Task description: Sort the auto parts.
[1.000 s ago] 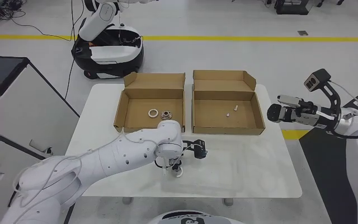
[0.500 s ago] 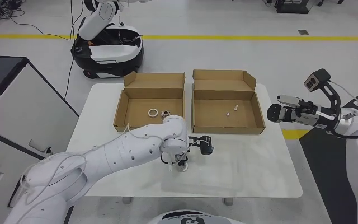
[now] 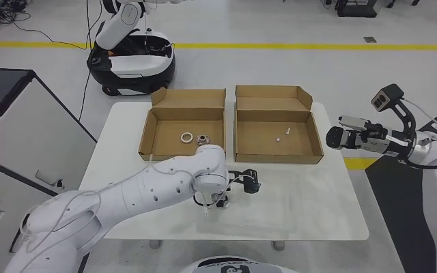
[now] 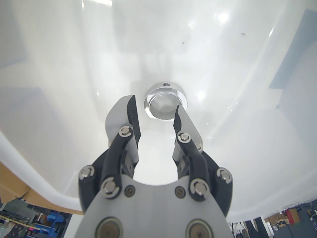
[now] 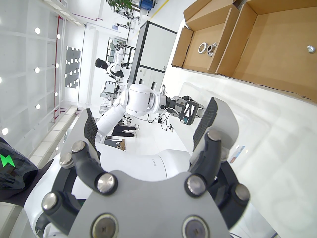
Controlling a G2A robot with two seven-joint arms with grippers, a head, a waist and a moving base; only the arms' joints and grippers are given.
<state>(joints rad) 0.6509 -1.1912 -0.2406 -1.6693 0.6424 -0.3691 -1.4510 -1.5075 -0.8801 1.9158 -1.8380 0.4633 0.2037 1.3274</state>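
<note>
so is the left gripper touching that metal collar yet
Cannot tell. In the left wrist view the open left gripper is at the metal collar: one fingertip stands clear, the other overlaps its rim, hiding any gap.

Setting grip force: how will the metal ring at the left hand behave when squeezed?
The ring looks like polished metal: probably rigid, heavy for its size. Its shiny curved rim may slip in the left hand. Lying flat on the table, it should slide, not roll.
</note>
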